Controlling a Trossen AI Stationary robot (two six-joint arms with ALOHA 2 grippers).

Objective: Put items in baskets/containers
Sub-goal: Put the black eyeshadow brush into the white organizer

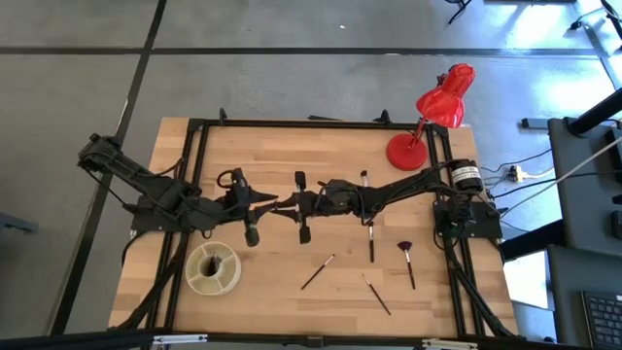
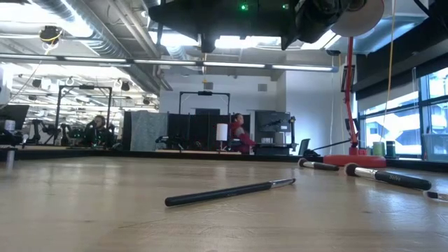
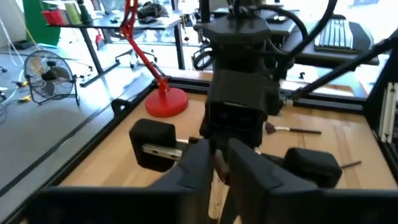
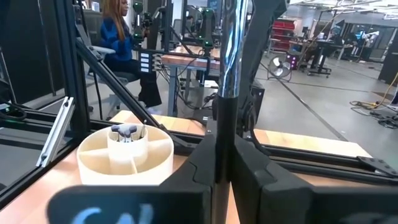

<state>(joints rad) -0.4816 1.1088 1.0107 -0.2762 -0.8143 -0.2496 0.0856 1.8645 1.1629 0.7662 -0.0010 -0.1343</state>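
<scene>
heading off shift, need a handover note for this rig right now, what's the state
Right gripper: fingers shut on a brush, held upright mid-table.
Left gripper: meets it there, grip unclear.
Container: on the left arm's side.
Done: some brushes stand in its centre cup.
Left: the held brush, plus five loose brushes on the table.

**Table layout from my station**

I see the divided container (image 1: 213, 269) at the table's front left. Loose brushes lie to its right: one (image 1: 318, 272) nearest, another (image 1: 377, 295) further right, the fan brush (image 1: 407, 261) beyond it. The desk lamp (image 1: 420, 131) stands at the back right corner.
</scene>
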